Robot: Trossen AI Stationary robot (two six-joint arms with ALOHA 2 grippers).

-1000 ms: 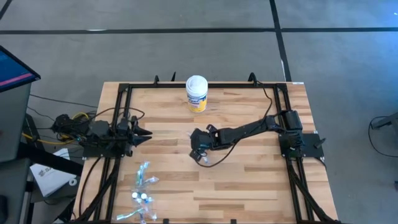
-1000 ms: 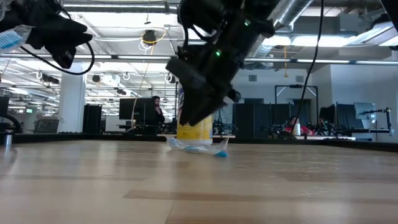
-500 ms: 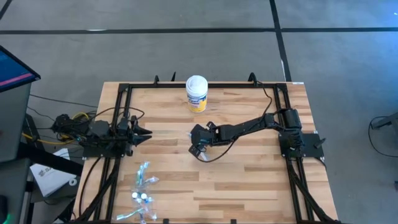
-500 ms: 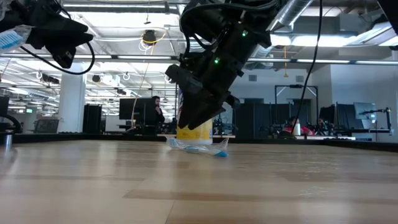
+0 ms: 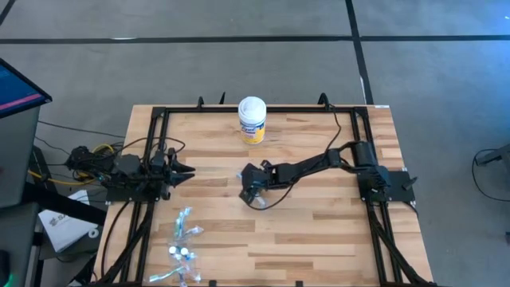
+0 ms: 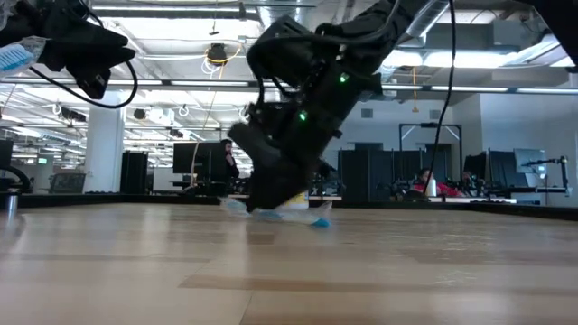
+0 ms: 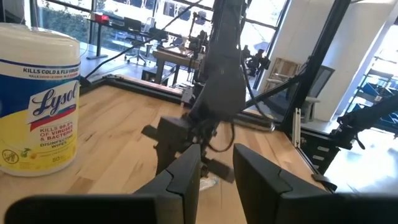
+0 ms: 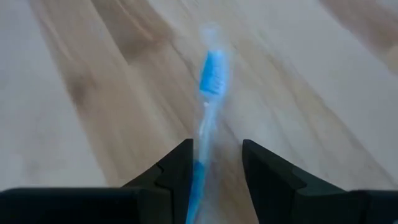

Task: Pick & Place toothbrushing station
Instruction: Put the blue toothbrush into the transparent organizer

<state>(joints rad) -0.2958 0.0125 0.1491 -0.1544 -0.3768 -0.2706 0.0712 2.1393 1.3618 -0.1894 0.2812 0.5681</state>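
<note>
Centrally on my wooden table [image 5: 319,231], right gripper [image 5: 252,191] sits low, fingers apart, straddling a blue toothbrush [image 8: 208,118] lying flat. Wipes canister [image 5: 252,119] stands behind. Left gripper [image 5: 185,171] waits at the left edge, fingers slightly parted, empty. Remaining toothbrushes [image 5: 182,243] lie near the front-left corner.

Right arm stretched low toward table centre, right gripper [image 5: 253,191] down at the surface, jaws parted. Left arm folded at left edge, left gripper [image 5: 185,171] parted.
</note>
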